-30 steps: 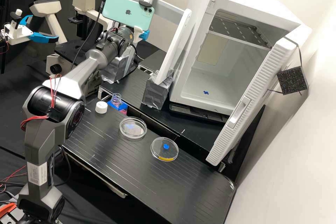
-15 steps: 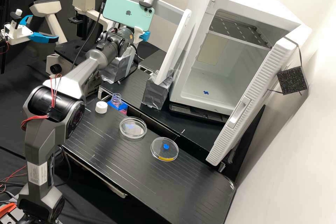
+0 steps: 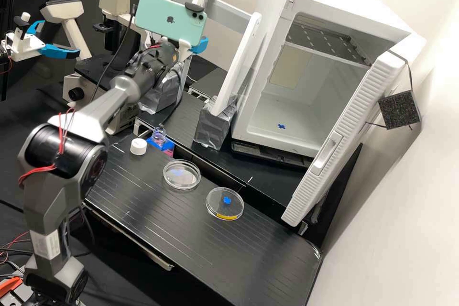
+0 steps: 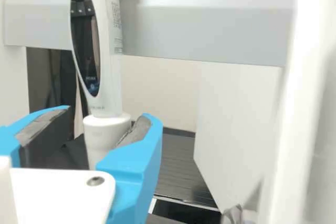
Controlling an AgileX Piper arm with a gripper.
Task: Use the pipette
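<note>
Bottle [image 3: 159, 135], uncapped, pink liquid inside, in a blue holder; white cap [image 3: 138, 146] nearby on the worktop [image 3: 258, 258]. Petri dishes, two, round and clear: we list one [image 3: 181, 175] with a pale blue patch, the other [image 3: 224, 204] with a blue mark and yellow strip. Incubator [image 3: 287, 126], door open, perforated shelf inside. Arm [image 3: 103, 110], bent at the elbow, forearm slanting up to the rack [image 3: 248, 52]. Hand [image 3: 200, 46], released: we see its fingers parted about the pipette [image 4: 111, 95], upright at the rack's crossbar.
</note>
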